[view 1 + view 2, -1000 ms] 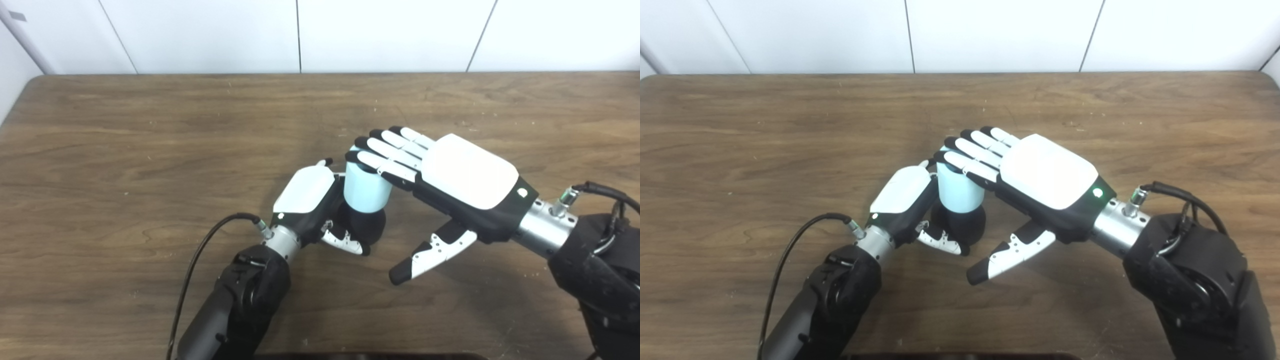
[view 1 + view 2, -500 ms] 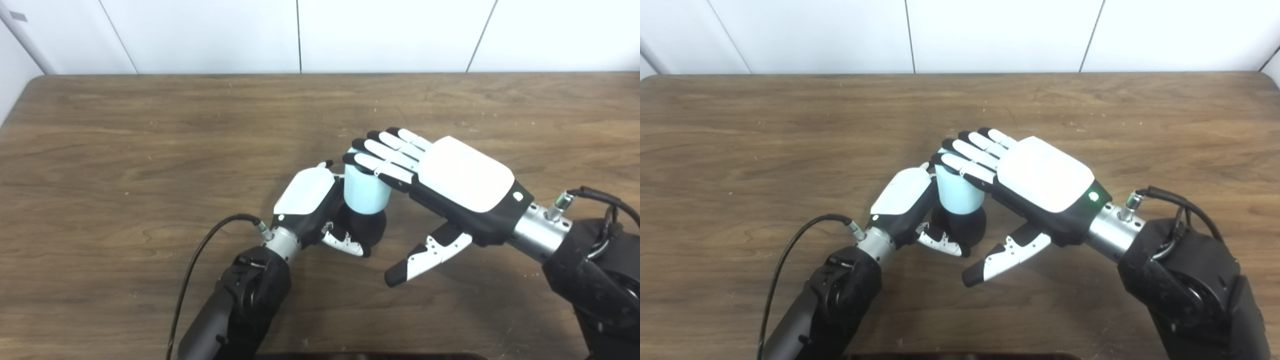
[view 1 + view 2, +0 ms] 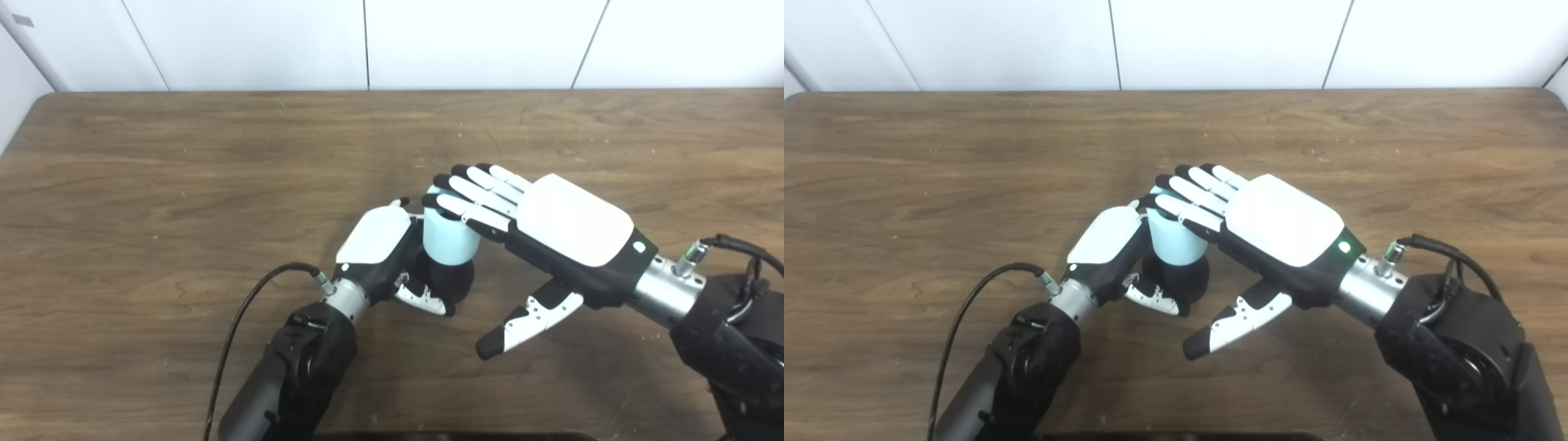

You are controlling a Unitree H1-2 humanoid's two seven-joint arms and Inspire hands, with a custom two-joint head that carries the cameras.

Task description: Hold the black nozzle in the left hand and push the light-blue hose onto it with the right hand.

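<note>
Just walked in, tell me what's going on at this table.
The robot is fitting a hose onto a black nozzle. The left hand grips the nozzle, which stands on the wooden table. The hose sits upright on top of it. The right hand lies flat with fingers extended over the hose's top, thumb free, seemingly pressing down.

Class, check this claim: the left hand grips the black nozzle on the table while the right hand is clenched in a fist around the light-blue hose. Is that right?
Not quite. The left hand does grip the black nozzle, but the right hand is no fist: its fingers lie flat and extended on top of the light-blue hose, thumb apart below. The left eye view shows this.
</note>
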